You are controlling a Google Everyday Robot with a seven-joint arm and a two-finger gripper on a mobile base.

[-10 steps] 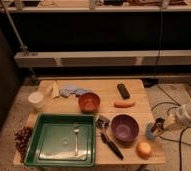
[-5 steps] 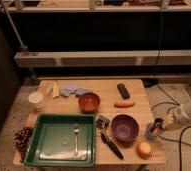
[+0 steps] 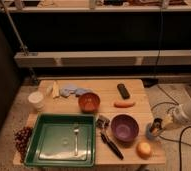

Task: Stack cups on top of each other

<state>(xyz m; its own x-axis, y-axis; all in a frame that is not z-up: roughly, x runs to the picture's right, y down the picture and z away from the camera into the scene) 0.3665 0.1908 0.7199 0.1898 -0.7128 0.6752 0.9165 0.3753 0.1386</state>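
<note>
Holding my pincer clamped shut at the surface's right edge, over the pale blue cup. Whether it grips the metal cup, I cannot tell. Next: lower squarely into the blue one.

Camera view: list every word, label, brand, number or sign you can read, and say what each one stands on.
None can be read.
The dark remote-like object, the green tray and the white cup show no legible marks.
The gripper, at the table's right edge and shut beside the pale blue cup, bears no readable label either.
</note>
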